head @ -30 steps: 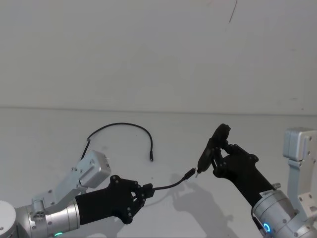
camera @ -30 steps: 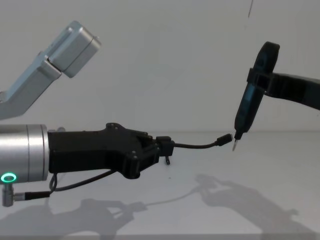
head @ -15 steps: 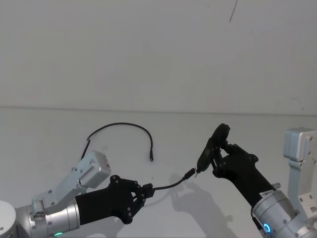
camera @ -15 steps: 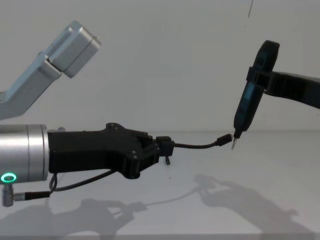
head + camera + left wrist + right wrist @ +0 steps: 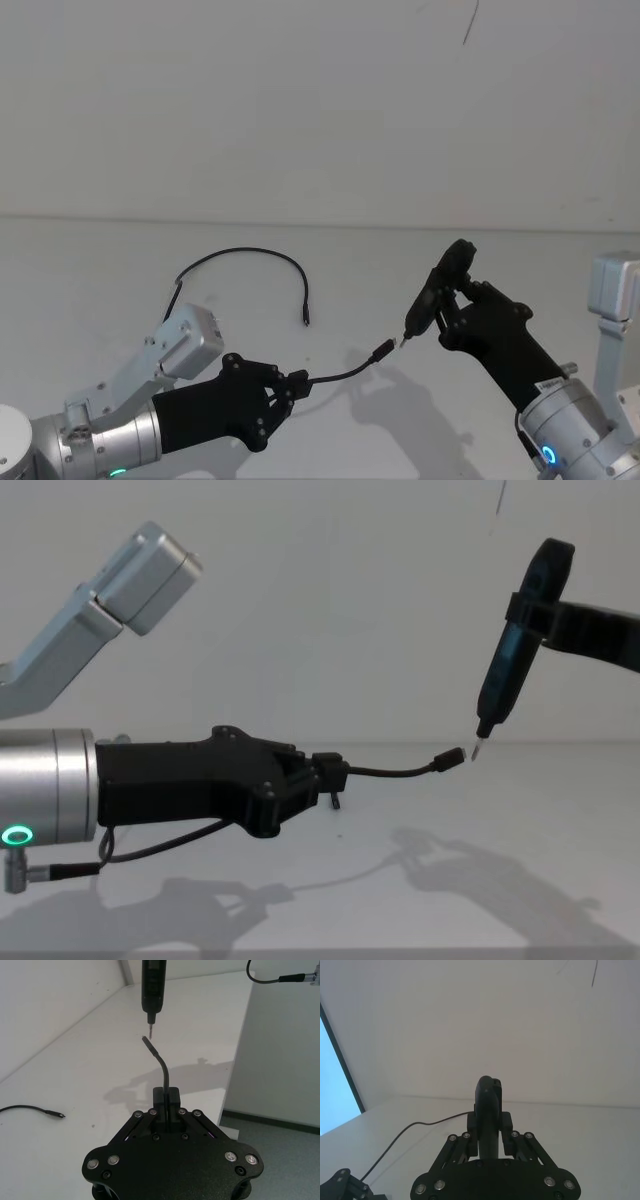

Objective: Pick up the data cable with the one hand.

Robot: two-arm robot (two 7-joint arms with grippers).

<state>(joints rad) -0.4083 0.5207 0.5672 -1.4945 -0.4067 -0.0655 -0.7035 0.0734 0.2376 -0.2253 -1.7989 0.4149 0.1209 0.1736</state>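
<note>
Chest view: our left gripper (image 5: 322,777) is clamped on a short cable (image 5: 395,771) pointing toward the electric screwdriver (image 5: 500,675) held tight in our right gripper (image 5: 458,312). The data cable (image 5: 245,254) lies on the table (image 5: 80,270) just beyond our left gripper, arching sideways.

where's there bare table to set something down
Bare table lies left of the data cable, and behind it up to the wall. Crowded: the front middle, where the left gripper and the right gripper's electric screwdriver nearly meet.
</note>
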